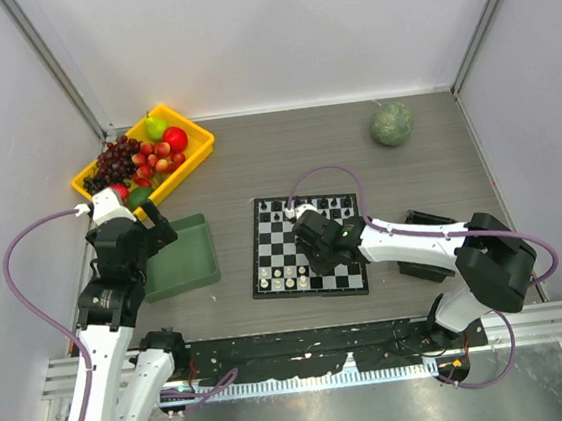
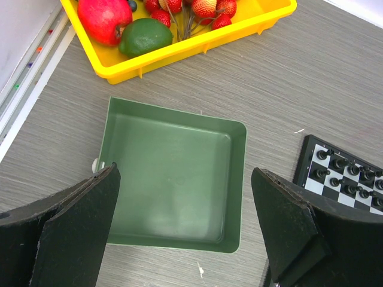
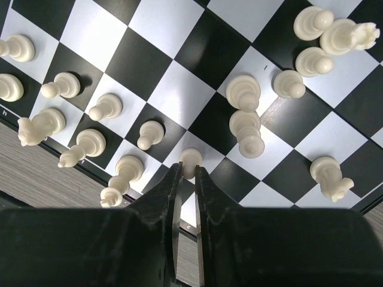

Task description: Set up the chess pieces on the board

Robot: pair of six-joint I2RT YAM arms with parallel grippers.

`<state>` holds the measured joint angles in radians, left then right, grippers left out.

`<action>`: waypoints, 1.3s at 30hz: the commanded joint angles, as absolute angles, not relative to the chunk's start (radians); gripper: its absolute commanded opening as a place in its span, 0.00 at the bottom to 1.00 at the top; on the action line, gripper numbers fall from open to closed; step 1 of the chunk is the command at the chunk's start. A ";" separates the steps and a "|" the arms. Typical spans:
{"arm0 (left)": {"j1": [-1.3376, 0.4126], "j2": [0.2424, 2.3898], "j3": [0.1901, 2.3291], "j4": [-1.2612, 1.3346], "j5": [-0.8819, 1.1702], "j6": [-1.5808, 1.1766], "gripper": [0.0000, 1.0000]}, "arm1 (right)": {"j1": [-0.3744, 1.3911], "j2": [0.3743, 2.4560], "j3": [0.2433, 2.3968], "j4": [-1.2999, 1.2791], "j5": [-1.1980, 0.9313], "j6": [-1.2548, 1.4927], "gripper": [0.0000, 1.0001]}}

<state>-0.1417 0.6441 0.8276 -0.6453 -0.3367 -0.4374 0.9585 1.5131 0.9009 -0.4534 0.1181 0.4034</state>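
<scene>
The checkered board (image 1: 308, 248) lies mid-table, black pieces (image 1: 311, 208) on its far rows, cream pieces (image 1: 290, 281) on its near rows. My right gripper (image 1: 326, 251) hangs over the board. In the right wrist view its tips (image 3: 188, 172) are shut on a cream pawn (image 3: 191, 159) at the board's (image 3: 173, 60) near edge, with several cream pieces (image 3: 108, 107) standing around it. My left gripper (image 1: 153, 232) is open and empty above the green tray (image 1: 182, 256). In the left wrist view the tray (image 2: 173, 179) lies below its fingers (image 2: 287, 221), and a board corner (image 2: 344, 173) shows at right.
A yellow bin (image 1: 145, 159) of fruit stands at the back left, just beyond the green tray. A green round melon (image 1: 392, 123) lies at the back right. A black block (image 1: 427, 245) lies right of the board under my right arm.
</scene>
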 commanded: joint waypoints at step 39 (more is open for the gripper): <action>-0.138 0.627 0.848 -0.617 -0.336 -0.433 0.99 | 0.844 1.490 1.039 -0.506 0.207 0.342 0.44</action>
<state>-0.1417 0.6331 0.8299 -0.6334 -0.3214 -0.4362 0.8516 1.5105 1.0435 -0.5236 0.2184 0.3592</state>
